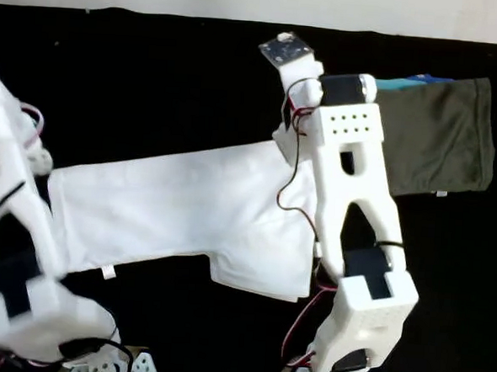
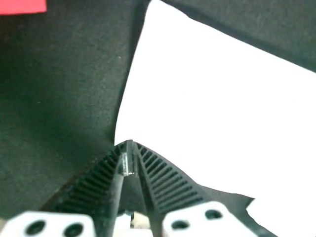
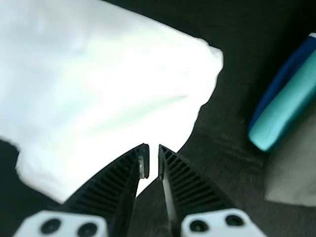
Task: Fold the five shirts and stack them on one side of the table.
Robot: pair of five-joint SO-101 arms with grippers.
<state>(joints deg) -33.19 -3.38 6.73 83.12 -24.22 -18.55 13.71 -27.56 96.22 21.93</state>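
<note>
White shirt (image 1: 179, 215) flat on the black counter (image 1: 154, 79).
Left hand (image 2: 129, 148) closed at its edge, perhaps pinching it; right hand (image 3: 150, 163) barely parted above the opposite edge, empty.

The right arm (image 1: 353, 192) covered the end of the white shirt (image 1: 171, 207) nearest the stack and the facing edge of the olive shirt (image 1: 441, 135), so whether the two garments touched could not be told. Under the olive shirt a sliver of teal cloth (image 1: 398, 82) peeked out, and the number of layers below was hidden. The left arm (image 1: 10, 222) was blurred and cut off by the high view's side edge. In the left wrist view the left gripper (image 2: 129, 144) had its tips together at the white shirt's border, but whether any cloth lay between them was unclear. A red patch (image 2: 22, 5) was cropped at the corner and could not be identified.
</note>
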